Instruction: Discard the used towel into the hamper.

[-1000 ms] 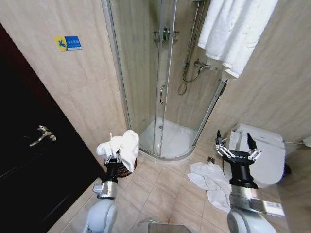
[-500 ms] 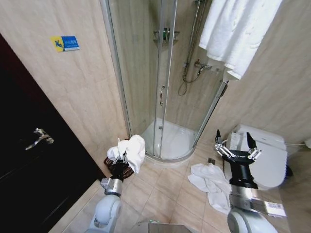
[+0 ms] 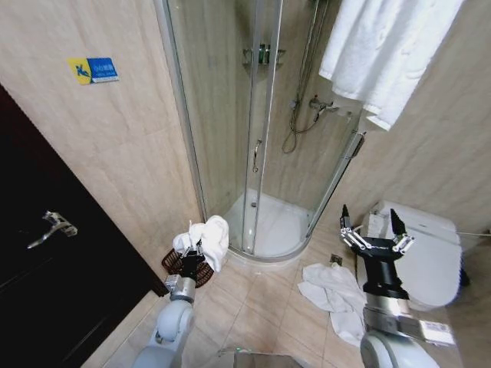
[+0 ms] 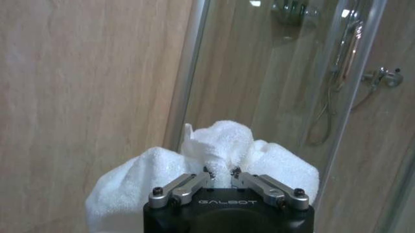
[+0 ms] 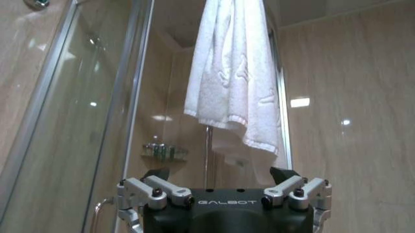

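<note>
Left gripper [image 3: 190, 251] found pressed together on a bunched white terry towel [image 3: 205, 239], pinching a central fold; confirmed from the wrist camera, where the towel [image 4: 217, 155] billows on both sides of and beyond the fingertips of that gripper [image 4: 220, 171]. Small round reddish-brown woven hamper [image 3: 184, 268] sited on the tiled floor directly beneath and just behind the gripper, close against the beige wall and beside the curved glass shower enclosure [image 3: 230, 130]. Right gripper [image 3: 370, 235] held raised and spread wide, idle, above a second crumpled white towel on the floor [image 3: 331, 287] and near the white toilet [image 3: 430, 245]. Risks judged: towel bulk wider than the hamper mouth, so likely to drape over the rim or spill to the floor if released off-centre; loops of terry possibly snagging on the fingers on opening; light basket liable to tip or slide if struck in descent; contact with the glass if swung outward. Exact alignment over the opening not determinable, the towel hiding much of the rim.
</note>
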